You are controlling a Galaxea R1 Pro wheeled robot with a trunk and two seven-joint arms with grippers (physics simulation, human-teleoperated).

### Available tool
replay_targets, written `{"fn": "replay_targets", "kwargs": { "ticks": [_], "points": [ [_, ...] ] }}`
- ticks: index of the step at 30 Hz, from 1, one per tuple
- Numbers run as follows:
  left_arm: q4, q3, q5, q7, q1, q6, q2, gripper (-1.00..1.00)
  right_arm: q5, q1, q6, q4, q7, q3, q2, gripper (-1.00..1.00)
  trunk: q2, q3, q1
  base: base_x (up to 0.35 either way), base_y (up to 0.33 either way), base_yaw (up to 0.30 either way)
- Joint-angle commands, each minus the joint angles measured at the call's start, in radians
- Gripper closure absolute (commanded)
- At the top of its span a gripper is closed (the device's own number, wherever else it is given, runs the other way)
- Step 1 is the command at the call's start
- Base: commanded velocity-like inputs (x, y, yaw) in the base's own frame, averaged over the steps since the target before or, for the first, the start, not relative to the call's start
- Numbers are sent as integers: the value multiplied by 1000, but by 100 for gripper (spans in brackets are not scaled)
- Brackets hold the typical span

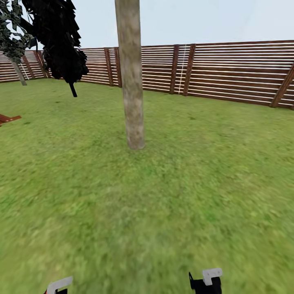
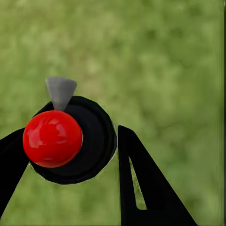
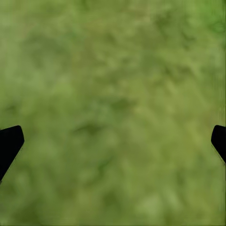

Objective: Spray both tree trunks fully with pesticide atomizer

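Observation:
In the left wrist view the pesticide atomizer (image 2: 70, 141) is seen end-on: a glossy red ball top on a round black body, with a grey nozzle (image 2: 61, 92) pointing away. My left gripper (image 2: 70, 136) is shut on it, one black finger against each side of the body. Blurred grass lies behind it. My right gripper (image 3: 113, 136) is open over bare grass, only its two fingertips showing, far apart. A thick grey-beige tree trunk (image 1: 132, 81) rises from the lawn straight ahead in the head view, a few metres off. Its foliage is out of frame.
A brown slatted fence (image 1: 237, 69) closes the lawn behind the trunk. A dark conifer (image 1: 61, 45) and a thin-trunked tree (image 1: 18, 72) stand at the far left. A red-brown wooden piece (image 1: 8, 119) lies at the left edge. Open grass (image 1: 163, 204) stretches between me and the trunk.

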Motion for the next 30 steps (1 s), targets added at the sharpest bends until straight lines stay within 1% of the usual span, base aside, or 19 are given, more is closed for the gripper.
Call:
{"fn": "replay_targets", "kwargs": {
  "ticks": [1,30],
  "points": [
    [1,5,-10,4,-1,-4,0,100,-5,0,-2,0,-5,9,0,-100,0,-1,0,340,0,0],
    [0,4,-10,11,-1,-9,-1,100,-4,0,-2,0,-8,9,-1,-100,0,-1,0,340,0,0]
  ]
}}
